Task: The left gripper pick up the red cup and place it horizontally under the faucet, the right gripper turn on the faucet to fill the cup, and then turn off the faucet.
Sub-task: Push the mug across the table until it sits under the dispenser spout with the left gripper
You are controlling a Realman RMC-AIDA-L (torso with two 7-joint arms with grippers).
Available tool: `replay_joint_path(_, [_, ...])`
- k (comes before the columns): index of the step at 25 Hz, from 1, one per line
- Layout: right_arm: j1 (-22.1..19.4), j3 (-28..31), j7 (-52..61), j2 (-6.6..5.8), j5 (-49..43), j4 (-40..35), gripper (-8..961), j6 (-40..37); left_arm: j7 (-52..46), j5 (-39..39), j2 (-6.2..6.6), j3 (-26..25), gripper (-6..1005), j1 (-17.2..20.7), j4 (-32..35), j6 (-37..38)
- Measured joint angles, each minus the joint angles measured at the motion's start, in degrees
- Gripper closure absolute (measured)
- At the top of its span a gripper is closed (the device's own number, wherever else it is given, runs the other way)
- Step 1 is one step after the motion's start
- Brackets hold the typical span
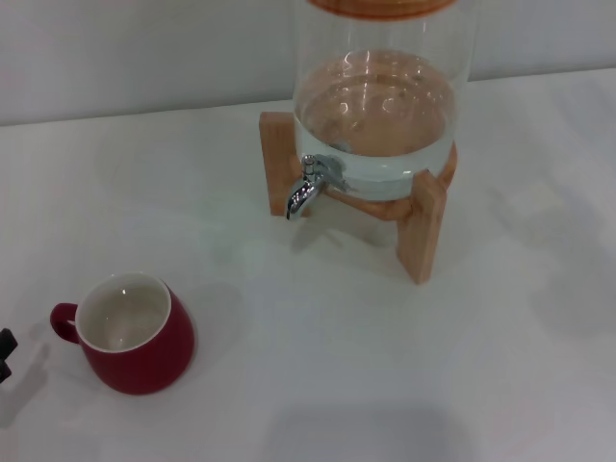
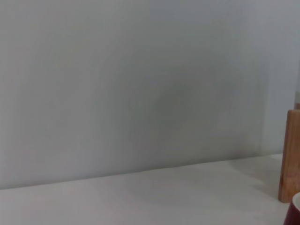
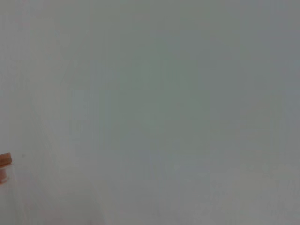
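Red cup (image 1: 133, 334) upright near left end effector (image 1: 6, 352), grip state unclear

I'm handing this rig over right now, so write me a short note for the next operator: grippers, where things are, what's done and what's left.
Left gripper: only a black tip shows at the head view's left edge, beside the cup's handle; holding nothing.
Right gripper: not in view.
Red cup: upright on the table, near left, empty, well short of the faucet.
Faucet: on the glass water jar on its wooden stand; no water running, nothing beneath the spout.
Done: nothing yet.
Left: pick up the cup, set it under the faucet, open it, fill, close it.
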Motion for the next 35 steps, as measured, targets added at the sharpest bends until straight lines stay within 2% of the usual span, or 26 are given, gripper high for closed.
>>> replay_joint_path(7, [0.0,0.1,-0.1,0.04,0.5,-0.4,231,0.0,-0.1,1.6,-0.04,0.5,141,-2.0,-0.9,2.2])
replay_joint_path(35, [0.2,0.9,-0.3,0.05,0.7,-0.7,231,0.3,-0.3,5.3,-0.09,0.4,182,-5.2,-3.2,5.7])
